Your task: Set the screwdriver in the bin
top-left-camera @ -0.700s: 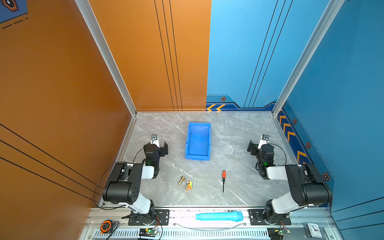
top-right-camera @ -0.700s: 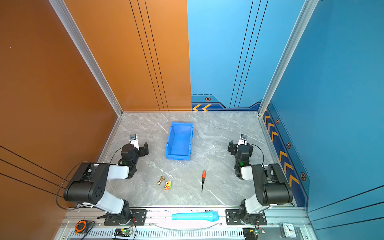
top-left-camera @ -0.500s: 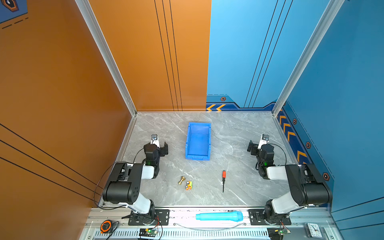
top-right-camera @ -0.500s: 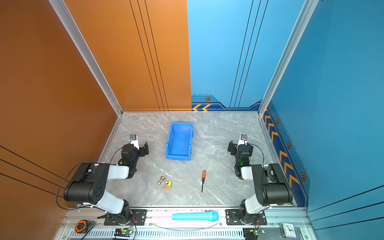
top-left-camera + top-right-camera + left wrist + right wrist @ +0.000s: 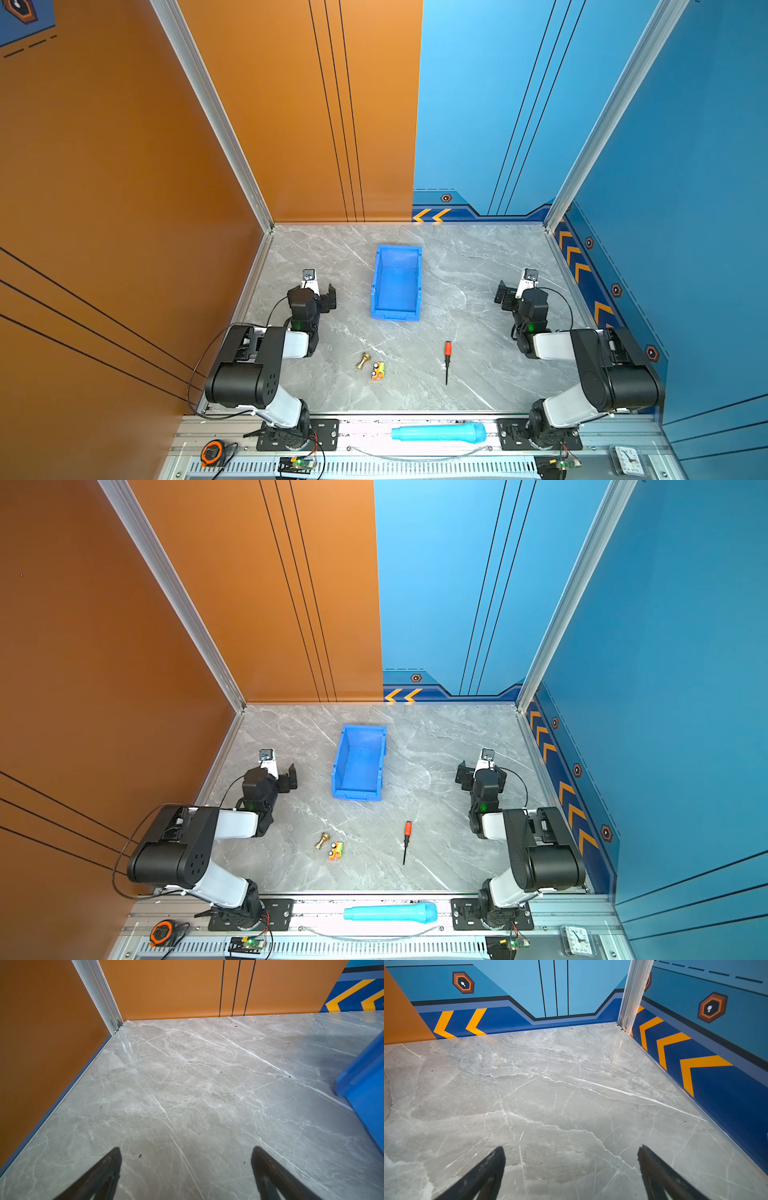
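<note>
The task is at its first step: nothing has been grasped. The screwdriver lies flat on the surface near the front edge, a little right of the middle. Its red handle is toward the bin and its thin shaft points at the front edge. The bin sits mid-surface, well apart from it, and looks empty in both top views.

The right jaws stand wide apart over bare surface near the right edge, holding nothing. The left jaws are equally wide and empty near the left edge, just beside the bin's side wall.

The right arm seems the nearer one. Its next move would be to swing back toward the front edge, tip downward and straddle the red handle crosswise. It must then close on a slim, low-lying tool without pushing it away. A brass fitting and a small yellow part lie left of the screwdriver, clear of that approach.
</note>
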`<action>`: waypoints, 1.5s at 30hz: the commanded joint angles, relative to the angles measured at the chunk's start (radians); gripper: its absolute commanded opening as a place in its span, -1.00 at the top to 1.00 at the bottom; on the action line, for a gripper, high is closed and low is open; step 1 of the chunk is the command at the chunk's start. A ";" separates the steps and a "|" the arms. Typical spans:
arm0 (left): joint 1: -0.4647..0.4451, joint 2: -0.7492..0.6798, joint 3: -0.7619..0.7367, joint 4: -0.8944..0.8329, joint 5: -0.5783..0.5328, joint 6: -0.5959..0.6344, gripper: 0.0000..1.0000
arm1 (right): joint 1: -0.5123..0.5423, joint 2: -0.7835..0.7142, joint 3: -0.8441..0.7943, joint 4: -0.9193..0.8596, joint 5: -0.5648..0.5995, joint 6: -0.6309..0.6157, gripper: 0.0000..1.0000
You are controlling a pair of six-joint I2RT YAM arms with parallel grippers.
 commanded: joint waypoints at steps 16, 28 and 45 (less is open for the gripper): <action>-0.003 0.007 -0.009 0.013 0.004 0.000 -0.96 | 0.007 0.012 -0.013 0.019 0.027 -0.010 -1.00; -0.006 -0.242 0.069 -0.398 -0.079 -0.039 -0.96 | 0.093 -0.256 -0.056 -0.156 0.169 -0.021 -1.00; -0.171 -0.531 0.362 -1.329 -0.008 -0.440 -0.96 | 0.270 -0.575 0.335 -1.457 0.181 0.496 -1.00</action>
